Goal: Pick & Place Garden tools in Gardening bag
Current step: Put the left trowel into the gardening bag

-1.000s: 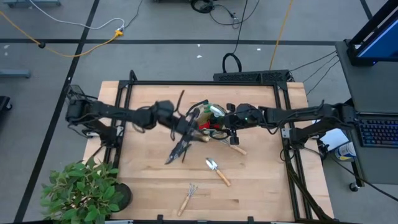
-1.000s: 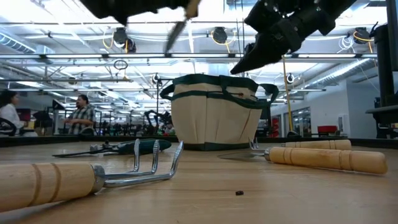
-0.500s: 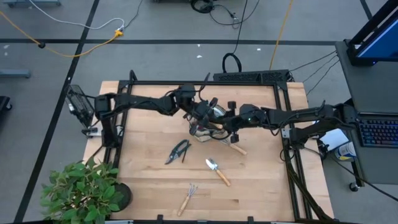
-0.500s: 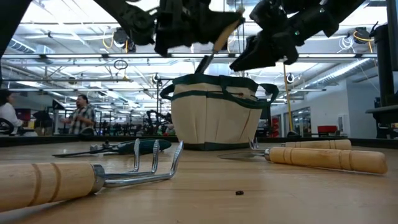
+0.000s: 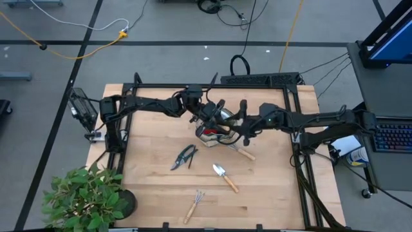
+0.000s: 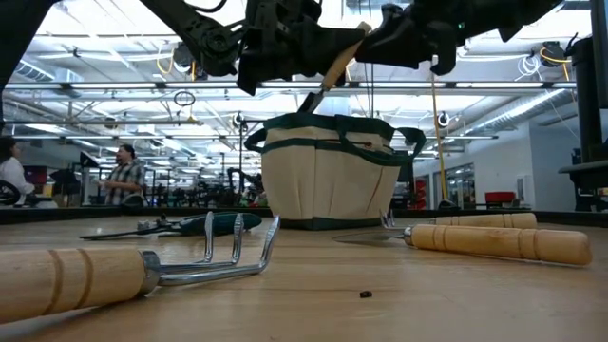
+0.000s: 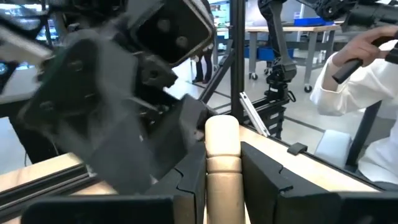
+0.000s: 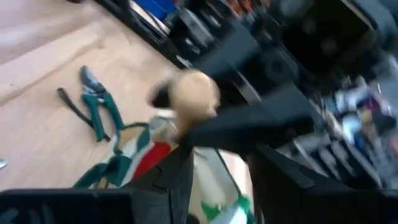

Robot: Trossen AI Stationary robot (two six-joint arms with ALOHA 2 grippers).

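The beige gardening bag (image 6: 328,171) with dark green trim stands upright at the table's middle (image 5: 207,136); something red (image 8: 152,163) shows inside it. My left gripper (image 6: 313,47) hangs level over the bag (image 5: 211,117), shut on a wooden-handled tool (image 6: 340,59). My right gripper (image 5: 239,127) stands open just right of it, above the bag's right side (image 6: 408,43), with nothing between its fingers. My left gripper pinches the tool's wooden handle (image 7: 222,168) between its two fingers, and the handle's rounded end (image 8: 196,93) sticks out past them. The fingers come in level from the table's left. The tool hangs tilted and lifted clear, its dark metal end (image 6: 309,100) pointing down just above the bag's mouth.
On the table nearer than the bag lie green-handled pruning shears (image 5: 185,156), a trowel (image 5: 225,177), a small rake (image 5: 194,205) and another wooden-handled tool (image 5: 243,153). A potted plant (image 5: 87,200) stands at the near left corner. A person's white sleeve (image 7: 354,93) shows beyond the table.
My left gripper has swung with the tool a short way toward the table's far side, dropped a little, and stopped over the bag. My right gripper has risen slightly and tilted up to nearly level.
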